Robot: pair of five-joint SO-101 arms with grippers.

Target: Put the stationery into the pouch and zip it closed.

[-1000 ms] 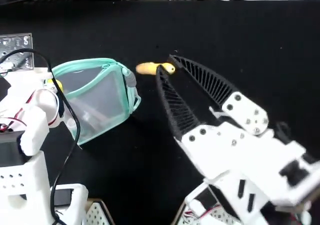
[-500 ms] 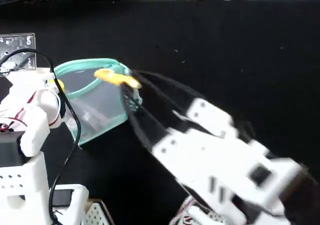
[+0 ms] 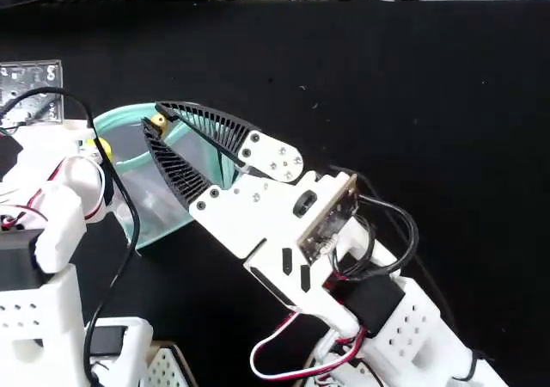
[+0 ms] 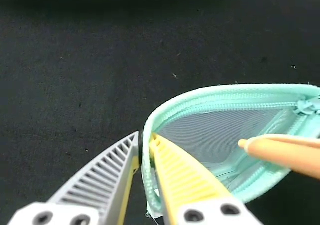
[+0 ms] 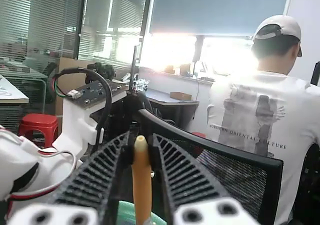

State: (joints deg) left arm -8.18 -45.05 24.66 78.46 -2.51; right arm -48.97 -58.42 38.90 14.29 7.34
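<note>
High view, right arm slanting across the tabletop (image 3: 404, 77) toward its left edge, right tool (image 3: 155, 119) clamping an orange pen (image 5: 141, 180) over the mint pouch (image 3: 120, 139) mouth, left tool (image 4: 145, 141) pinching the pouch rim.

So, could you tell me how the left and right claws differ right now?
The left claw pinches the rim of the mint pouch; the right claw grips an orange pen. The left claw is grey and yellow; the right claw is black. Both are shut on something at the pouch's mouth.
</note>
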